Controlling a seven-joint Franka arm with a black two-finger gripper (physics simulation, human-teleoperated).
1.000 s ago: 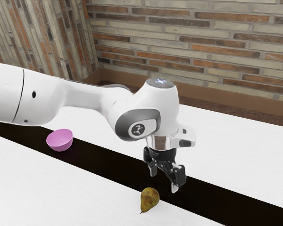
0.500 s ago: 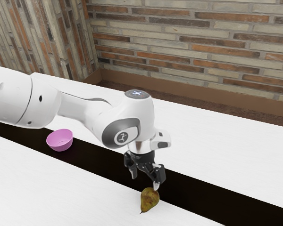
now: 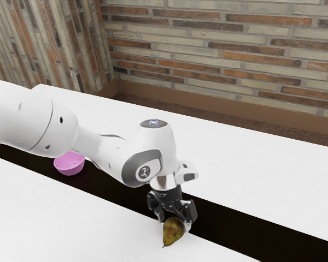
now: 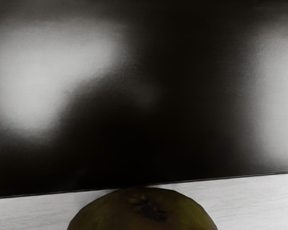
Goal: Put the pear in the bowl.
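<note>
exterior view: a yellow-brown pear with a dark stem [image 3: 173, 233] is seen at the lower centre of the frame, laid on its side on the white table [image 3: 60, 218], by the edge of a glossy black strip [image 3: 251, 229]; its stem is pointed toward the frame's lower edge. the black two-finger gripper [image 3: 174, 224] is positioned low at the pear's blunt end, pointed down. its fingers are held open, spread apart about that end; no closed grip is observed. a round pink bowl [image 3: 69, 165] is located at the left of the frame, on the black strip, well apart from the pear; its rim is partly covered by the white robot arm [image 3: 104, 153]. wrist view: the pear's blunt end is recorded at the lower edge.
</note>
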